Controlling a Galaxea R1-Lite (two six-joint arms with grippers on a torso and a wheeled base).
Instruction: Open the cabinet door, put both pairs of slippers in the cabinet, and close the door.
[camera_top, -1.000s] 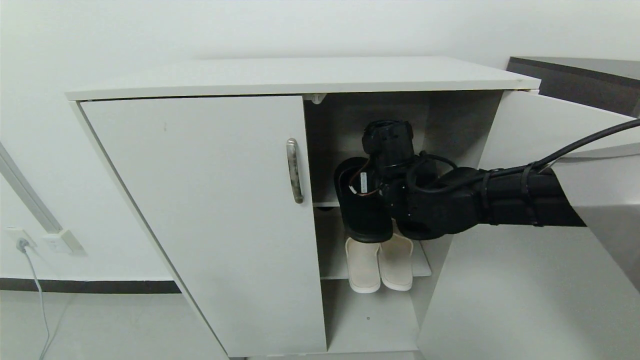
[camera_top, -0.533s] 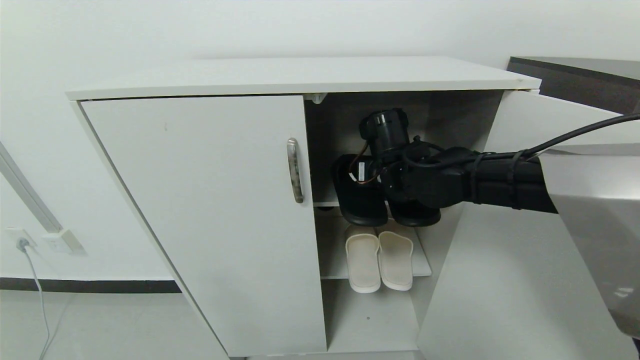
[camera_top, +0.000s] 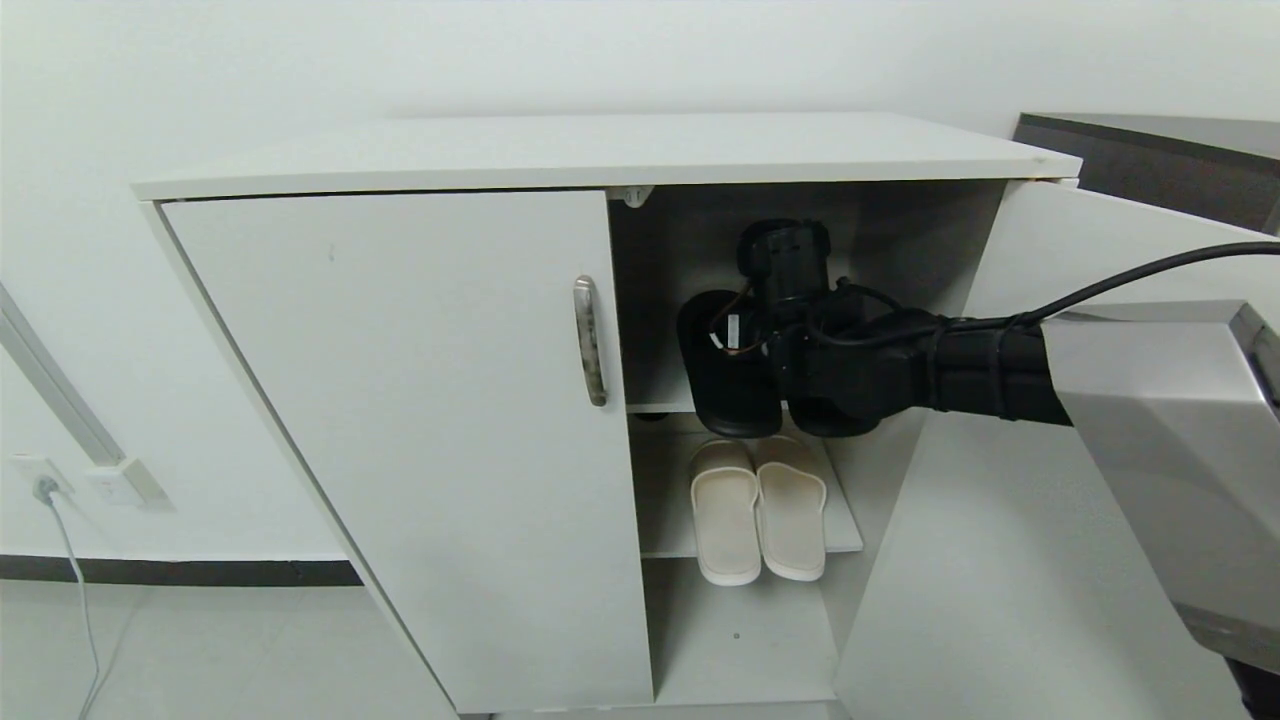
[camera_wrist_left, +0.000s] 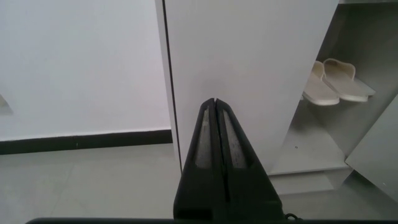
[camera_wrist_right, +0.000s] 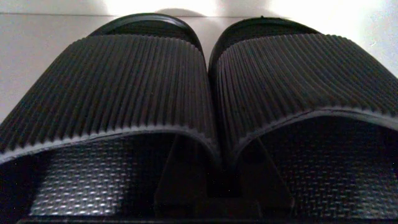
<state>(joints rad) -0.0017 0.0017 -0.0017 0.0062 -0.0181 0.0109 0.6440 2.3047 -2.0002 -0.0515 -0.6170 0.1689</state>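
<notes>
Black slippers (camera_top: 725, 400), 1 pair, are pinched by their inner walls in the right hand (camera_wrist_right: 217, 163), at the cabinet's (camera_top: 600, 150) upper shelf (camera_top: 655, 406). 1 cream pair (camera_top: 757, 510) lies directly below that hand. Of 2 doors, the open door (camera_top: 1000, 560) stands beside it. The left hand (camera_wrist_left: 215, 102), pressed together, faces the shut door (camera_top: 400, 430).

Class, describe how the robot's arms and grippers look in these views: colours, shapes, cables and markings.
The right arm is black and chunky, with a cylindrical wrist housing, a silver boxy segment behind, a black cable strapped along it and a small white label. The left gripper has two black tapering fingers with grey inset pads.
</notes>
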